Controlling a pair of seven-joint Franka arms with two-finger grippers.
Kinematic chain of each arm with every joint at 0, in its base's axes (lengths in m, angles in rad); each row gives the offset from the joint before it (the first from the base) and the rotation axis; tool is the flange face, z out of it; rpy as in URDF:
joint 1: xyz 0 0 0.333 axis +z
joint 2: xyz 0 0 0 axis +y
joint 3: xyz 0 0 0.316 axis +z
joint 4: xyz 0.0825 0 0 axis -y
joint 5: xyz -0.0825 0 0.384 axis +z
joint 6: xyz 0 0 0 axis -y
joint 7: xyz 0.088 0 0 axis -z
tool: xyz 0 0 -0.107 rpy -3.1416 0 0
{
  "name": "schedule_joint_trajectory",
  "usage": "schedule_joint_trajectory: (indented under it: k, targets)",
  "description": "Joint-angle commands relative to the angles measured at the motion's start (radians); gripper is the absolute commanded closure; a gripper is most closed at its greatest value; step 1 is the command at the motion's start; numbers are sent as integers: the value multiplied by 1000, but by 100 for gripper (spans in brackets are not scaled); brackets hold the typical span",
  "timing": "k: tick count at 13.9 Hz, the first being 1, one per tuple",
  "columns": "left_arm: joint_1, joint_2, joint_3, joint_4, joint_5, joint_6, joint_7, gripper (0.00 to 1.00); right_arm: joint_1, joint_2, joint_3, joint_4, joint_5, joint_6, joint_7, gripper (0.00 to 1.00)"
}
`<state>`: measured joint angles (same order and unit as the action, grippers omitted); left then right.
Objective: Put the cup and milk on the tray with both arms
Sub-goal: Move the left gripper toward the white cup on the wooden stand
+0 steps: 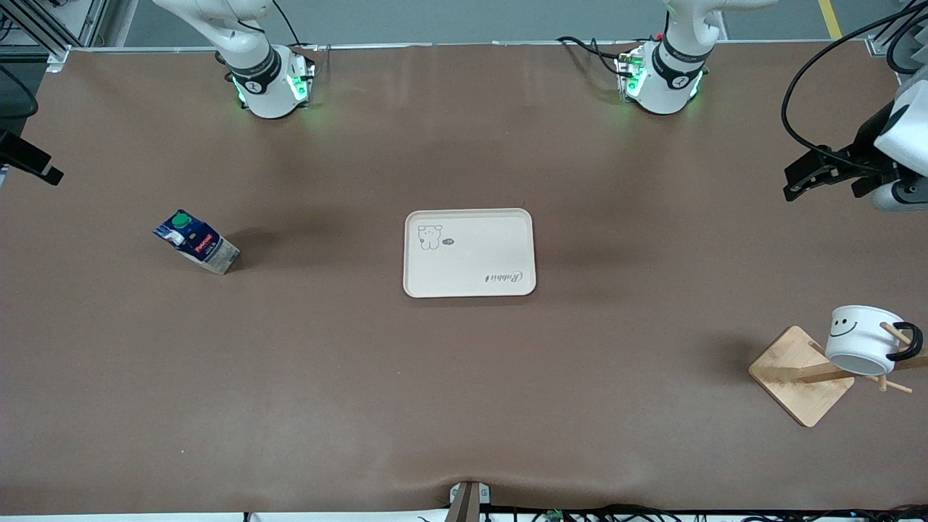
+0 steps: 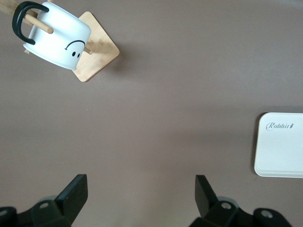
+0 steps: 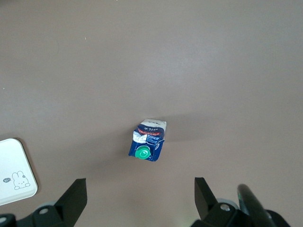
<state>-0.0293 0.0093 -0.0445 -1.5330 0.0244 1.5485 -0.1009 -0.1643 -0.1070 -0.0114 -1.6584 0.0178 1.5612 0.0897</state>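
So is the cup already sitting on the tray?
No, the cup hangs on a wooden rack near the left arm's end of the table, and the tray holds nothing.

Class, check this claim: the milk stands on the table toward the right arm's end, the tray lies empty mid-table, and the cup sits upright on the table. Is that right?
Not quite. The front view shows the cup hanging on a wooden rack. The milk and empty tray are as stated.
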Motion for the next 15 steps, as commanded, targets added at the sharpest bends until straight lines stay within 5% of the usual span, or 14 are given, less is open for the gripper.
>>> schedule_joint_trajectory:
  k: [1, 15]
  targets:
    - [5, 12, 0, 25, 23, -13, 17, 0, -12, 9, 7, 19, 4, -12, 15, 0]
    - [23, 66, 22, 28, 38, -11, 12, 0, -12, 13, 7, 19, 4, -12, 15, 0]
